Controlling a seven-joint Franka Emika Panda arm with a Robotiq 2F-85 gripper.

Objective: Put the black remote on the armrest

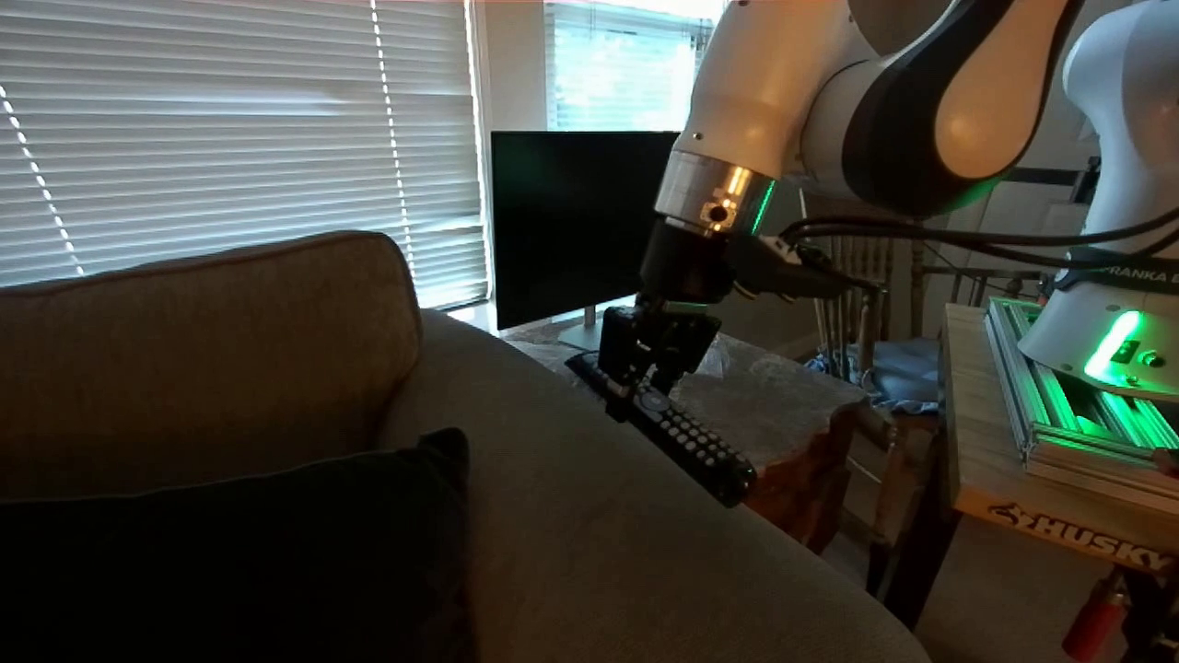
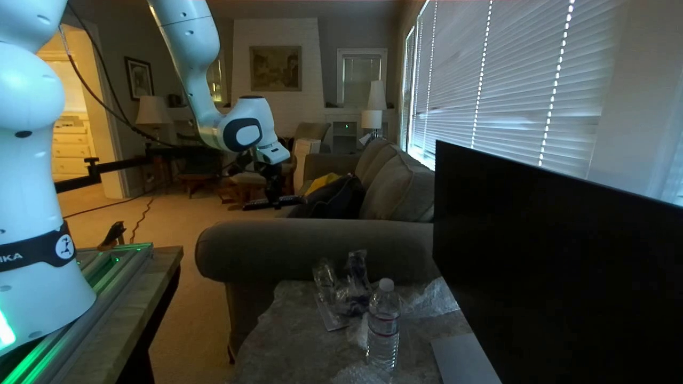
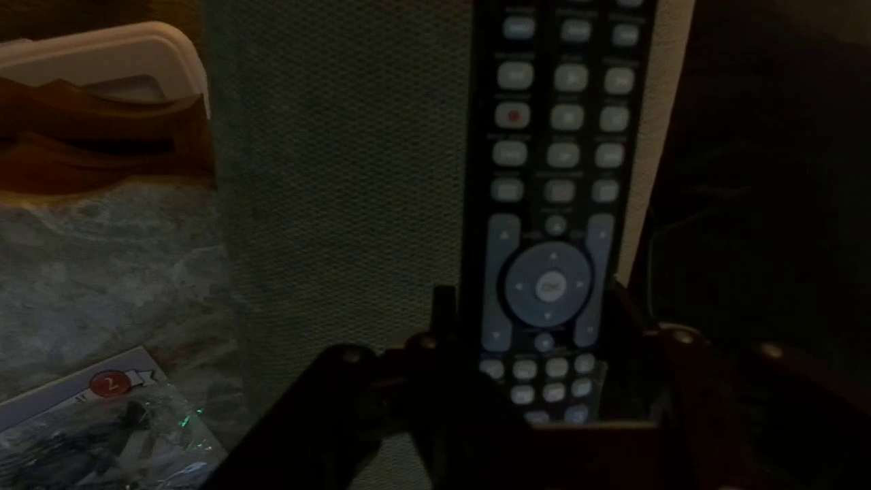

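At the far left of the frame in an exterior view, window blinds (image 1: 230,138) rise behind the sofa's back cushion (image 1: 212,359), and a dark cushion (image 1: 239,562) fills the lower left corner. The broad, rounded armrest (image 1: 589,534) runs from mid-frame down toward the lower right. Around the centre is the black remote (image 1: 682,437), gripped by the end effector (image 1: 645,382), which is closed on its two long sides. The remote's long axis slants the same way as the armrest, upper left to lower right, so the coming move probably needs lowering and little or no turning. Farther right come the tabletop (image 1: 783,396) and, at the right edge, the arm's base (image 1: 1114,341).

In an exterior view, the remote hangs left of centre, close to level, and a thin strip of the room shows between its underside and the armrest's upper outline: the two look apart. A water bottle (image 2: 383,330) stands to the right, lower in the frame.

In the wrist view, a plastic packet (image 3: 102,435) is at lower left, armrest fabric spans the middle, and the remote lies right of centre, near the armrest's right edge. Shifting it slightly left before release may help, since the rounded top could let it slide.
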